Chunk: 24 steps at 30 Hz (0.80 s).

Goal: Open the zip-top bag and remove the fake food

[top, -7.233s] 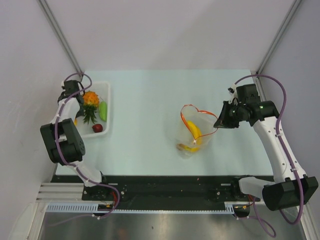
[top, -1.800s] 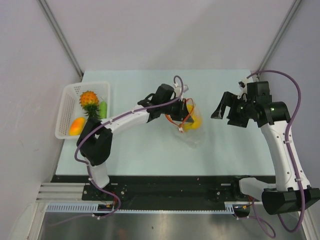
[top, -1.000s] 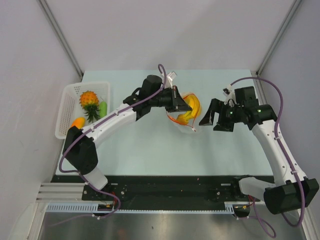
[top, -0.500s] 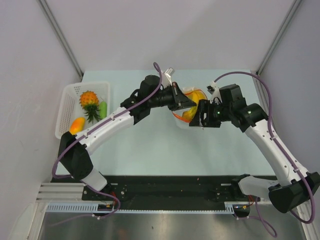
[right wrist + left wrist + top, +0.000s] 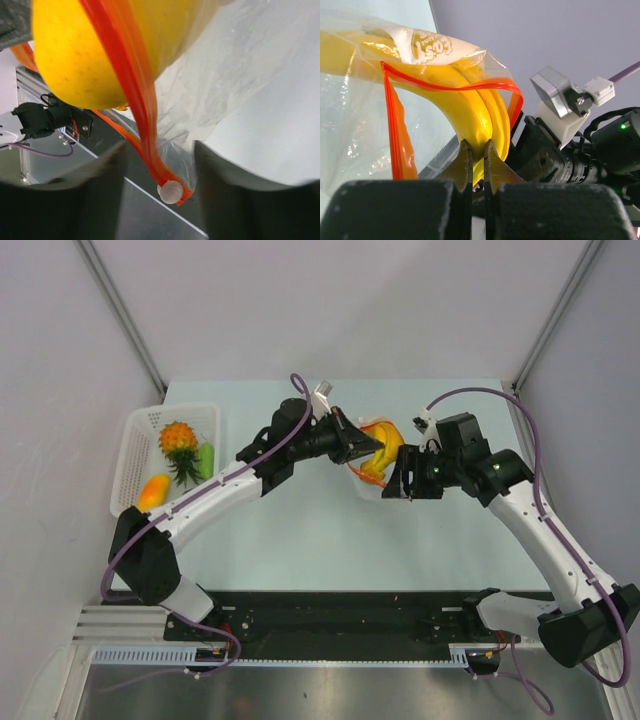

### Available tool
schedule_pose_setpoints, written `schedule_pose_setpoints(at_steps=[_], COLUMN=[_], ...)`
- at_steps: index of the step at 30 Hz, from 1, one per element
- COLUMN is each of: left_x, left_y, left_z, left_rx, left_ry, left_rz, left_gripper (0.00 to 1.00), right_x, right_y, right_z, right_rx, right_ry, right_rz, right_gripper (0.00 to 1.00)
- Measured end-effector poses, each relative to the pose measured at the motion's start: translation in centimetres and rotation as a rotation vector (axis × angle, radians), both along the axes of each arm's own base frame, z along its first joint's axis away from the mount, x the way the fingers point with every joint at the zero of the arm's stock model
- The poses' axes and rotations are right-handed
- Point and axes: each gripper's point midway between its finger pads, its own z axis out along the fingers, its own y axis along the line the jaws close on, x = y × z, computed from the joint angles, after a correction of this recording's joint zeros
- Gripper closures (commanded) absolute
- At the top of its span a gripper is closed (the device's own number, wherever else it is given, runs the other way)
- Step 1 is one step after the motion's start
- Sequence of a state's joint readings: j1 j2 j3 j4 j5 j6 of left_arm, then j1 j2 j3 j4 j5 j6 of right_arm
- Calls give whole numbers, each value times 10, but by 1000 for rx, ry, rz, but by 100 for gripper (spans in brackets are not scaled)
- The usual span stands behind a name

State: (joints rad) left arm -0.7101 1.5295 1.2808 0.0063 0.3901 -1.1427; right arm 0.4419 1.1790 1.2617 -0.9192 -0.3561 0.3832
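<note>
left gripper [image 5: 477, 156] has its two fingers drawn nearly together on the lower end of the bananas [image 5: 470, 115], with only a narrow slit between the tips and the yellow fruit wedged into it. the left arm reaches out from its base across to mid table [image 5: 300, 530], and the bananas sit at its tip, tilted up and away.

the zip-top bag [image 5: 355, 135] is wrapped about the bananas. its orange-red zip strip [image 5: 450, 86] loops over the fruit like a collar, one side running down to the left of the fingers, and the mouth stands open. the clear crinkled plastic falls away on the left of the left wrist view. a white patch [image 5: 427, 45] with orange lettering shows on the bag's plastic, over the upper banana. whether the bag's bottom touches the table cannot be told.

right gripper [image 5: 159, 155] is spread wide and holds nothing. its fingers stand one on each side of the zip strip's lower end, where a small white nub [image 5: 170, 191] sits, and they look apart from the strip, though they are blurred. from above, this gripper is just beside the bag on its right, facing the left gripper across it.

well apart at the table's left edge is a white perforated basket [image 5: 135, 425]. in it lie the pineapple [image 5: 180, 437], a green piece [image 5: 206, 458] beside it, and an orange piece [image 5: 152, 490] nearer the arms.
</note>
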Motion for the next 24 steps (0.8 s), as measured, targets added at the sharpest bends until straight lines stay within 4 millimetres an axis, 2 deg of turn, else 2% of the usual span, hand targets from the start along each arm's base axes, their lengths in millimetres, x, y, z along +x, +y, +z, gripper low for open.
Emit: schedule_pose_setpoints(at_steps=[6,14,15,20,24], left_x=[1,-1,-1,0,0], left_y=[-2,-1,-1,-2,-4], left_z=[6,-4,-4,4,8], left_rx=[-34,-39,-42,-86,-143], left_ry=[-11,13,16,21,49], left_rz=[2,4,5,11,18], left_gripper=[100,100,100,100,100], right_x=[1,20,22,20,14], right_y=[-4,-24,-27,-29,-28], right_z=[5,31,31,24,7], right_rx=[-12,0,-2,-3,-13], right_ry=[-15,-67,-67,-43,5], right_rz=[-20,-115,-127,-129,-121], right_gripper=[27,33,37,41,51])
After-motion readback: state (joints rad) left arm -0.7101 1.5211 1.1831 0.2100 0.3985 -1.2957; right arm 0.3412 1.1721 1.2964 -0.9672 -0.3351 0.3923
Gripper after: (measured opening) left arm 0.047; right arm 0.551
